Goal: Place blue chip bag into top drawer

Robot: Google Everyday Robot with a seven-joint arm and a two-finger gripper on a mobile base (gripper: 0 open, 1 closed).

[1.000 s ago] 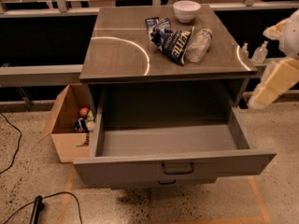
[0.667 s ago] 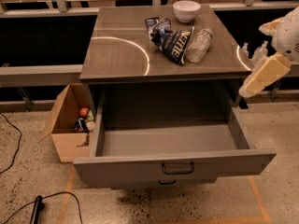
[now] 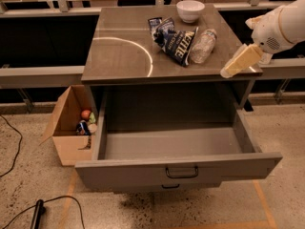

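The blue chip bag (image 3: 179, 45) is a crinkled navy foil bag with white lettering. It lies on the grey cabinet top (image 3: 121, 56), between a small dark blue packet (image 3: 155, 23) and a water bottle (image 3: 203, 46). The top drawer (image 3: 176, 168) is pulled out below; what shows of its inside holds nothing. Its dark handle (image 3: 181, 172) sits at the front centre. My gripper (image 3: 229, 70) is cream-coloured and hangs over the right front corner of the cabinet top, to the right of the bottle and apart from the bag. It holds nothing that I can see.
A white bowl (image 3: 190, 10) stands at the back of the top. A lower drawer handle (image 3: 170, 186) shows under the open drawer. An open cardboard box (image 3: 66, 128) with small items stands on the floor at the left. A black cable (image 3: 38, 209) lies at the bottom left.
My arm has swung left from beside the cabinet, bringing the gripper over the right front corner of the top. The bag, bottle and drawer have not moved.
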